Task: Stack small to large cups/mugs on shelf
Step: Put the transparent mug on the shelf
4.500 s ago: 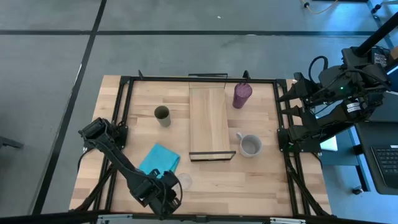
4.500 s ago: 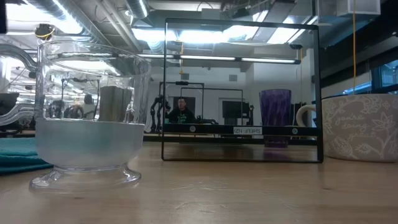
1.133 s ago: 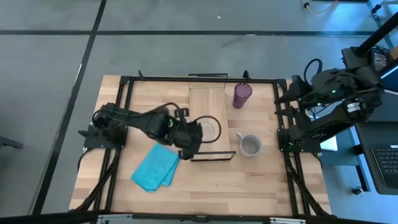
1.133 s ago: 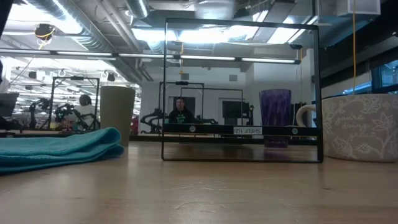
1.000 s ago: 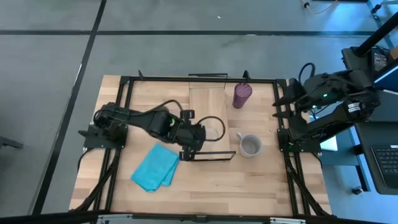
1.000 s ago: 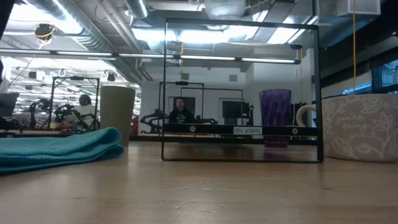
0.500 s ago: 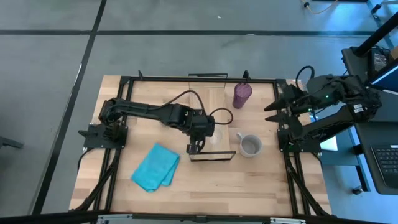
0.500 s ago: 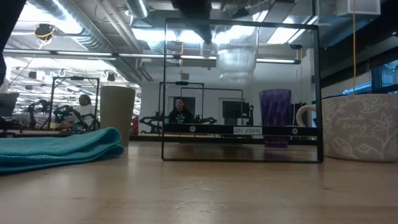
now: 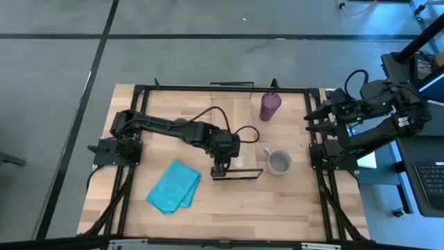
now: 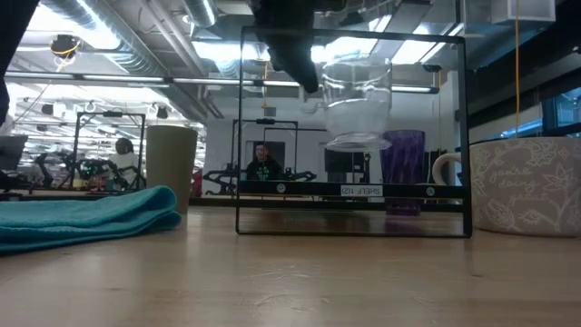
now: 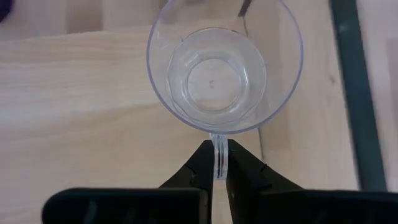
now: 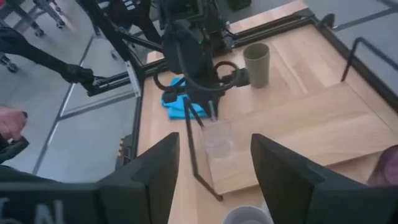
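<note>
The tiny clear glass (image 11: pixel 224 78) hangs upright over the near end of the shelf (image 9: pixel 232 118), and my left gripper (image 11: pixel 216 167) is shut on it. In the low view the glass (image 10: pixel 357 100) is clear of the board, inside the black end frame (image 10: pixel 354 36). The purple tumbler (image 9: pixel 270 106) stands right of the shelf's far end, and the grey mug (image 9: pixel 279 162) right of its near end. The olive cup (image 10: pixel 171 168) stands on the table to the shelf's left. My right gripper (image 12: pixel 214 180) waits open over the table's right edge. My left gripper pinches the glass's thin clear handle (image 11: pixel 217 149), at the side of the rim, between its two fingers. The fingers (image 10: pixel 304 68) come from above, pointing down. The glass hangs upright beside them, mouth up, lifted clear of the shelf board.
A folded turquoise cloth (image 9: pixel 173 187) lies on the table near the front, left of the shelf. Upright black wire frames stand at both ends of the shelf. Black rails run along the table's left and right sides.
My left gripper has carried the glass toward the table's right and near edges, from the shelf's left side to over its near end, and has come down. The glass has stayed upright and now hangs lower, inside the end frame in the low view.
</note>
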